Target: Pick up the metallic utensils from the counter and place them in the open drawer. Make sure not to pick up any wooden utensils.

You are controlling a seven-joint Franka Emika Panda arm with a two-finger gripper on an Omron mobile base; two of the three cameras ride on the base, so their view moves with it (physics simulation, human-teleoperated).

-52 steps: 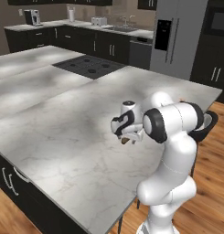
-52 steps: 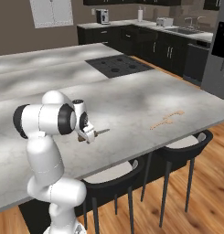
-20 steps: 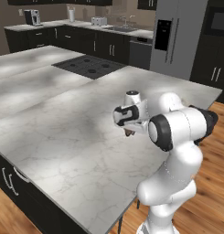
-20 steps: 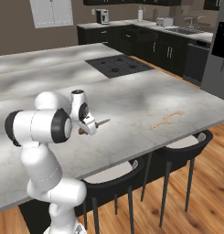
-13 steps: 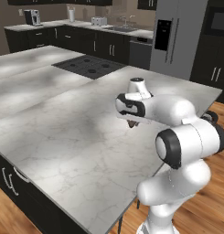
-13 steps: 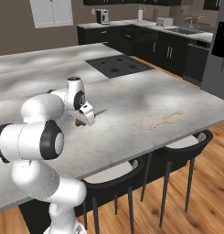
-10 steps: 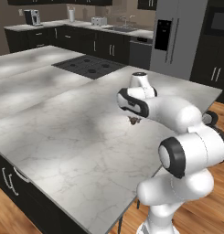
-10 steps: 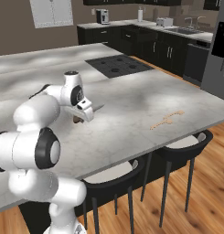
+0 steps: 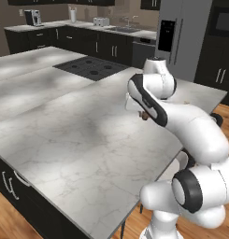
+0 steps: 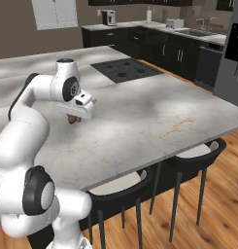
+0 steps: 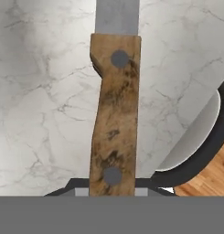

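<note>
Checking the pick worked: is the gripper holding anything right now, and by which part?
Yes. The gripper holds the table knife by its brown handle, near the butt end; the blade points away, over the counter.

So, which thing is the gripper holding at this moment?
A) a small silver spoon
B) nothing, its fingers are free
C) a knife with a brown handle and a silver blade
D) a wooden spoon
C: in the hand view the knife rises from between the fingertips of the gripper, its brown riveted handle leading up to a grey blade, above the marbled counter.
</note>
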